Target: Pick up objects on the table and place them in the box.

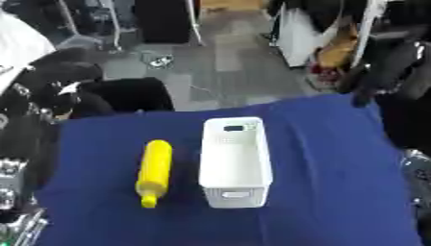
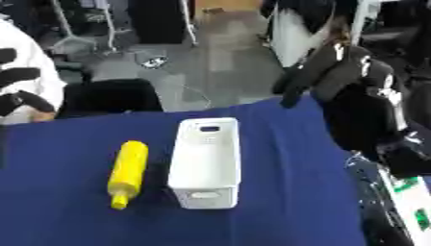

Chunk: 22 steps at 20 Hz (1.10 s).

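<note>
Blue table (image 1: 328,158): yellow bottle (image 1: 155,171) beside white box (image 1: 235,163).

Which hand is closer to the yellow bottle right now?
Left. The left hand hangs up at the table's far left edge, beyond the yellow bottle. The right hand is raised past the far right side, with the white box between.

Open blue cloth (image 1: 328,158) around yellow bottle (image 1: 155,171), white box (image 1: 236,161) close on its right
</note>
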Each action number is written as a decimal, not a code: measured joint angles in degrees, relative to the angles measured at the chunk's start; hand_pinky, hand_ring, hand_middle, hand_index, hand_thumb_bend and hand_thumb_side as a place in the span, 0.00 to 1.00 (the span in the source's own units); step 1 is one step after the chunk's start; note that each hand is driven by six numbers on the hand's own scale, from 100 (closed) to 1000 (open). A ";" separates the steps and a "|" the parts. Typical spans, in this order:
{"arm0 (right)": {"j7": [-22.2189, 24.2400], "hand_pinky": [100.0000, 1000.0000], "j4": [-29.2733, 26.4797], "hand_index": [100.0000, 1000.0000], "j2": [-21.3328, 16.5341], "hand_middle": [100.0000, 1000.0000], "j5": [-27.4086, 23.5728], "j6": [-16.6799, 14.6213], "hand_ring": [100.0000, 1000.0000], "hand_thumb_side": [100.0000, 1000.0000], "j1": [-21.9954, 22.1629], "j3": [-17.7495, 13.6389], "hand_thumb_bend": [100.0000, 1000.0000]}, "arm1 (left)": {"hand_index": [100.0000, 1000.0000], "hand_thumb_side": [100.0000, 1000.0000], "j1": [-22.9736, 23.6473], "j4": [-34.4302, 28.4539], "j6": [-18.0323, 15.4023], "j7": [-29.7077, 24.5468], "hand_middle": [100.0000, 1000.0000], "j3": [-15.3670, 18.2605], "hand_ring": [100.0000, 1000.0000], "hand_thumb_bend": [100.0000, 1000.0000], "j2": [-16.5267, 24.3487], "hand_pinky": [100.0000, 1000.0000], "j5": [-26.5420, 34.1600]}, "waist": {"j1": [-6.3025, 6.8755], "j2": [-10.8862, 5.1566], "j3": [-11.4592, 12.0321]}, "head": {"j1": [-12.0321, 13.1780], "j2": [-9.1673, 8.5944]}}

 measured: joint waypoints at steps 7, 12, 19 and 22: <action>0.08 0.56 0.00 0.58 0.00 0.53 0.20 0.01 0.45 1.00 0.00 -0.02 0.17 | 0.87 0.86 0.00 0.00 0.10 -0.06 0.85 0.00 0.74 0.15 0.00 0.50 -0.08 | 0.00 0.06 -0.27 | -1.47 -0.75; -0.38 0.56 0.00 0.58 -0.01 0.53 0.75 0.39 0.45 1.00 0.03 -0.40 0.17 | 0.89 0.87 -0.03 0.00 1.14 0.81 0.85 0.42 0.74 0.14 1.53 0.49 -0.71 | 0.04 0.30 -0.70 | -4.09 -0.85; -0.64 0.56 0.00 0.58 -0.16 0.53 1.42 0.75 0.45 1.00 0.10 -0.70 0.17 | 0.86 0.80 -0.57 0.00 -6.55 -0.56 0.83 0.57 0.74 0.18 12.68 0.51 -0.82 | 0.74 0.14 -0.78 | -4.13 1.15; -0.43 0.57 0.00 0.58 -0.49 0.53 1.60 0.95 0.45 1.00 0.13 -0.70 0.18 | 0.87 0.79 -1.46 -0.01 -9.93 -2.85 0.84 0.40 0.76 0.19 16.98 0.56 -1.01 | 0.87 0.13 -0.97 | -4.12 1.18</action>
